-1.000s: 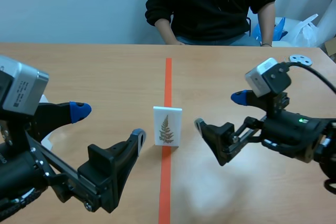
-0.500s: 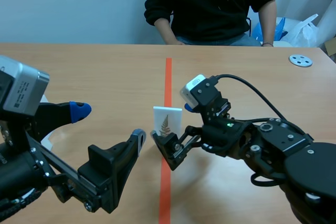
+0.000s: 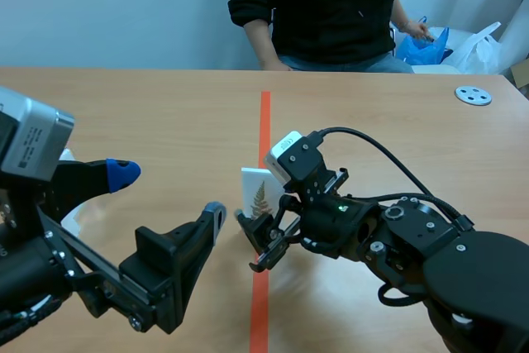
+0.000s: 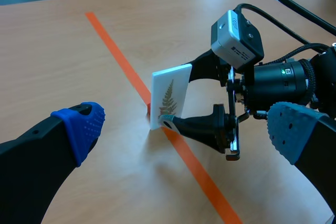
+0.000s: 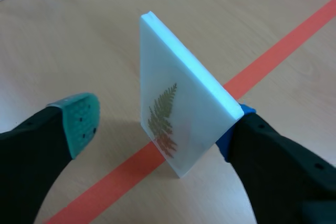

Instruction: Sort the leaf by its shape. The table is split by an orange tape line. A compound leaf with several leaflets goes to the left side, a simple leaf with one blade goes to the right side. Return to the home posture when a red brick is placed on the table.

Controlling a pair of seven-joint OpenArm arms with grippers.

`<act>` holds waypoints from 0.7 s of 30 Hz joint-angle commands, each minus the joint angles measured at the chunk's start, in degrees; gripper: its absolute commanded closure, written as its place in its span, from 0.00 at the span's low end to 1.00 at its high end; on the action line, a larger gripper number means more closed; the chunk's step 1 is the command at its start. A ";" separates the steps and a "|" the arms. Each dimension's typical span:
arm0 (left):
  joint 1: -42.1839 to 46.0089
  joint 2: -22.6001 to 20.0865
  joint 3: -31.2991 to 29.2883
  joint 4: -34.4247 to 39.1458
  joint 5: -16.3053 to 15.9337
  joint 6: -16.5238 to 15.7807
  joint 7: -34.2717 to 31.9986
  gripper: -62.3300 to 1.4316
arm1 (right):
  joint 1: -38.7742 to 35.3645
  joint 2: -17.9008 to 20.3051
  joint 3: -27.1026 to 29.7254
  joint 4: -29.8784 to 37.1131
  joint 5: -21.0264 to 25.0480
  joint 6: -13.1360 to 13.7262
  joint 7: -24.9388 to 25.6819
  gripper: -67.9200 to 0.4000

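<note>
Though low at the line (image 5: 273,53), right fingers (image 5: 79,121) wide apart, empty, astride fern tile (image 5: 173,103).

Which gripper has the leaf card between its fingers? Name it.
The right gripper: the white fern card stands on the tape line between its open fingers. The left gripper hangs open, short of it.

Person (image 3: 331,6) seated at 12 o'clock, dark hooded top, pale wall (image 3: 116,6) behind. Blue bag (image 3: 427,43) at 1 o'clock, white plastic bag (image 3: 481,45) just beside it. Grey round disc (image 3: 473,95) lying flat at 2 o'clock. Small white piece (image 3: 68,155) at 9 o'clock, partly hidden.
</note>
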 commanded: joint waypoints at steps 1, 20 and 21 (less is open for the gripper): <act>-0.02 0.13 -0.81 0.24 -0.35 0.28 -1.18 0.00 | 0.83 0.57 0.33 1.40 0.63 -0.17 0.90 0.45; -0.02 0.13 -2.12 0.24 -0.37 0.31 -1.22 0.00 | 0.52 0.92 0.33 1.42 0.66 -1.70 3.45 0.92; -0.02 0.13 -2.12 0.24 -0.37 0.31 -1.20 0.00 | 0.52 1.05 0.33 1.46 0.66 -1.66 3.76 0.93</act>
